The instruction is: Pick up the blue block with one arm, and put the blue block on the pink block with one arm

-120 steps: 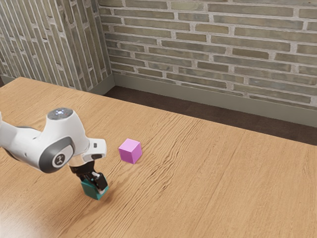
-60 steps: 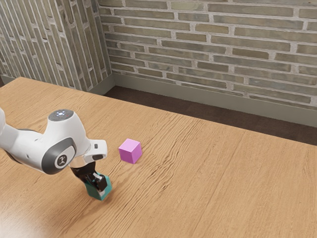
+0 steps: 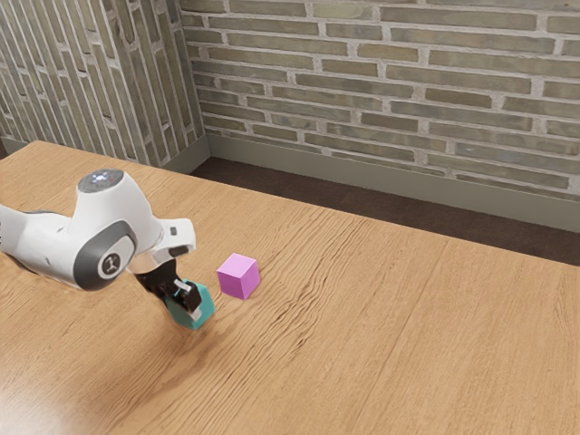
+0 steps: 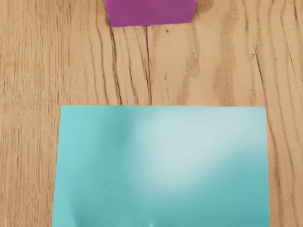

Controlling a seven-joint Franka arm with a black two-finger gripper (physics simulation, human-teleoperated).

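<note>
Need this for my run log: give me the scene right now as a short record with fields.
gripper: gripper shut on the blue block, near the exterior view's left
blue block: held between the fingers, tilted, apparently lifted off the table
pink block: pink block sits on the table, apart from the blue block, toward the exterior view's right of it
wrist view: a strip of bare wood separates the two blocks
stage: blue block picked up, not yet on the pink block
</note>
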